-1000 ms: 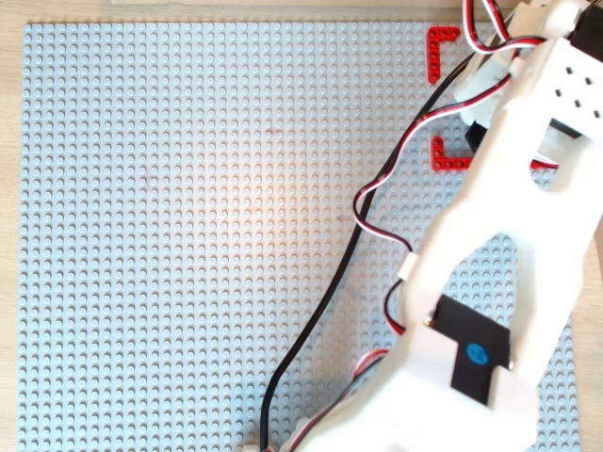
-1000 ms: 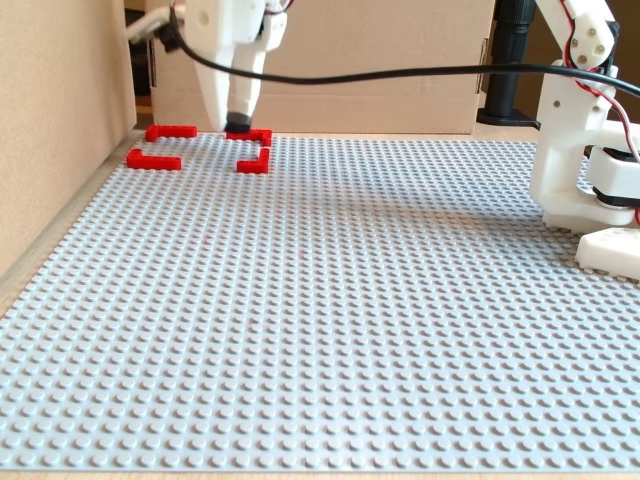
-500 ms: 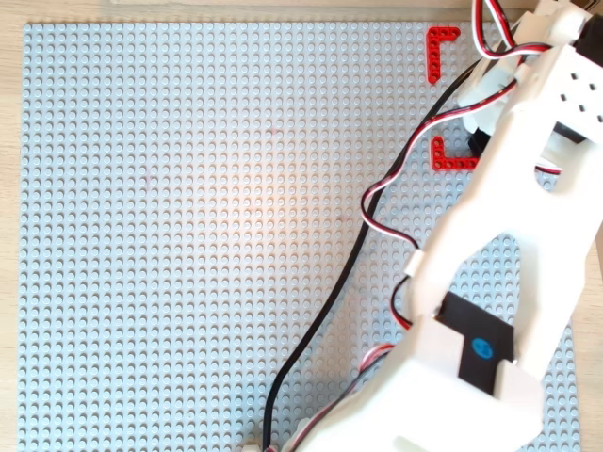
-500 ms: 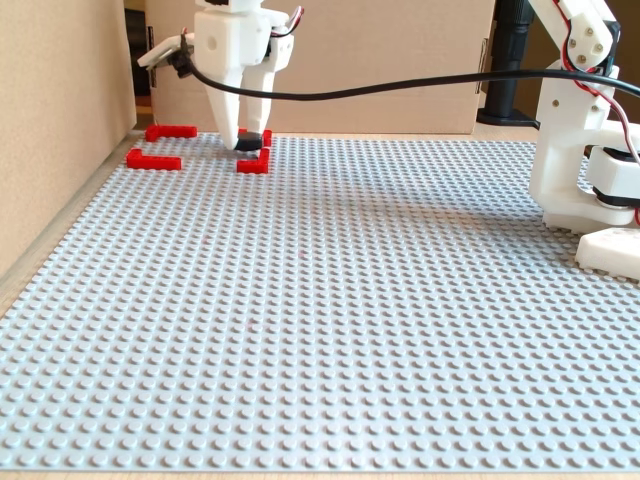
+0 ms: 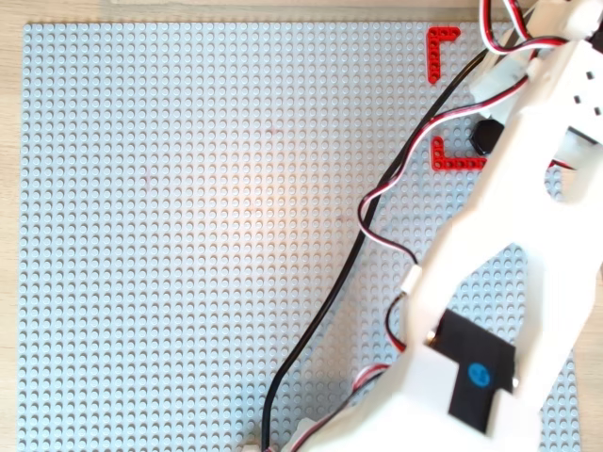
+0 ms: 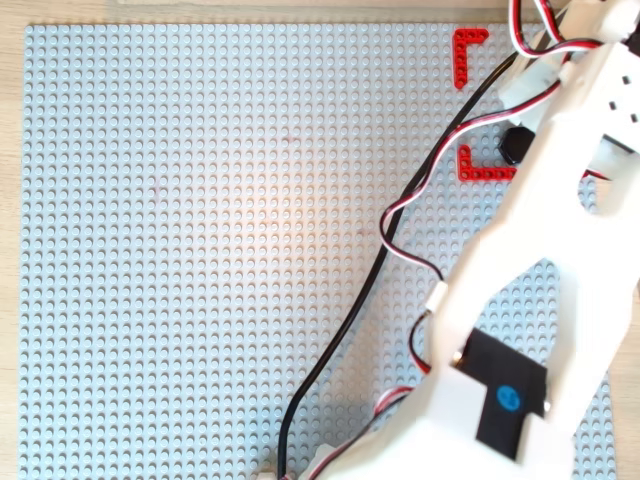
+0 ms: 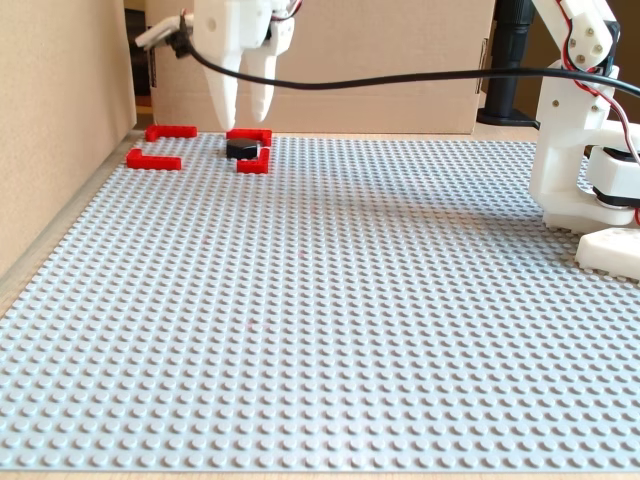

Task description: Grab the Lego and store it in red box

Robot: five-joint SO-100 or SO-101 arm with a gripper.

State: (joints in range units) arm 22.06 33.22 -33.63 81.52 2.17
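Note:
The Lego (image 7: 240, 148) is a small black piece lying flat on the grey baseplate (image 7: 350, 300), between the two right-hand red corner pieces of the red box (image 7: 153, 159), inside its outline. My gripper (image 7: 245, 112) hangs just above the piece with its two white fingers apart and empty. In both overhead views the Lego (image 5: 483, 137) (image 6: 513, 146) peeks out beside the white arm. Two of the red box's corners (image 5: 441, 45) (image 6: 482, 166) show there. The arm hides the rest and the fingertips.
The arm's white base (image 7: 580, 180) stands at the right of the fixed view. Its black cable (image 7: 400, 78) runs across above the plate. A cardboard wall (image 7: 50, 130) lines the left side and a cardboard box (image 7: 380, 60) the back.

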